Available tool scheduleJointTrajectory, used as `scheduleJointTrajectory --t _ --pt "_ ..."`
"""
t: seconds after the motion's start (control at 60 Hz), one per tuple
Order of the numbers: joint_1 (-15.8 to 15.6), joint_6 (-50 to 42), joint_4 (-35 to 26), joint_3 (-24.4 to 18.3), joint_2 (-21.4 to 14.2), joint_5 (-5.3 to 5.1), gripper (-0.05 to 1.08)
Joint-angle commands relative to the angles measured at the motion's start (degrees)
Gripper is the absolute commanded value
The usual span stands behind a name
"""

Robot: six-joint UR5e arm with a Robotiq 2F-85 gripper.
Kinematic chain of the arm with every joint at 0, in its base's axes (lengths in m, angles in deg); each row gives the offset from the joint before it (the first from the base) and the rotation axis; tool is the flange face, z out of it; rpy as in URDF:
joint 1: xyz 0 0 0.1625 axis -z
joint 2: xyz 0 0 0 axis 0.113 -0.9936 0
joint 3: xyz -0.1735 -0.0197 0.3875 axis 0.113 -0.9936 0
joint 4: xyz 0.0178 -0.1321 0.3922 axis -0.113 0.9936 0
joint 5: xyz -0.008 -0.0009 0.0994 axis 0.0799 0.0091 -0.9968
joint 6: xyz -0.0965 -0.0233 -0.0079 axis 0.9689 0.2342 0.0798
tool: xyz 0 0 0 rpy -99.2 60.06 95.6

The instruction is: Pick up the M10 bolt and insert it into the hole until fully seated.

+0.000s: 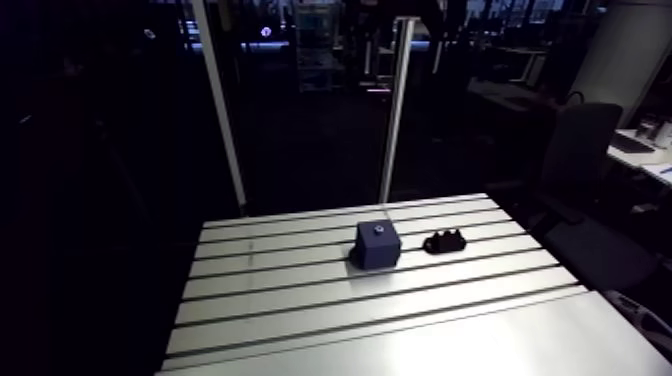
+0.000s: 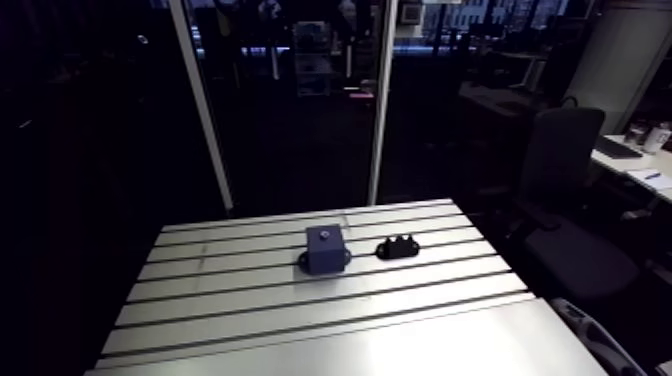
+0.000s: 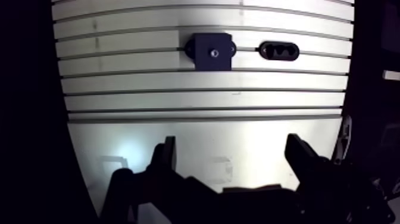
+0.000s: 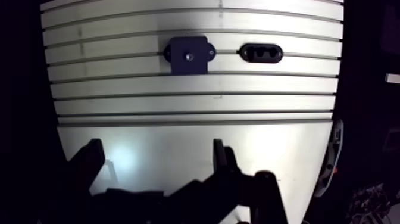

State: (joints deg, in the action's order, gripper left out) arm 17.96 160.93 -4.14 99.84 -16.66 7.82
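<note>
Dark blue block (image 3: 211, 52), small pale round spot (image 3: 215, 53) at centre of its top face, standing on the slotted part of the worktop (image 3: 202, 98), well ahead of the tool (image 3: 231, 143). Black holder (image 3: 278, 50) with two dark pockets just beside the block, apart from it, in the same row; M10 bolt too small to make out, whether in block or holder cannot be told. Tool released, fingers (image 3: 168, 156) spread wide with only bare worktop between them, held above the smooth near plate, wrist facing down and forward toward block and holder.
</note>
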Motion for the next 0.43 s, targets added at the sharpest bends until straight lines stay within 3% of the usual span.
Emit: scheduleJointTrajectory --t 0.017,0.433 --pt "0.0 0.0 -0.3 0.3 0.0 0.0 0.01" --pt "0.0 0.0 -0.3 0.4 0.1 0.0 0.01"
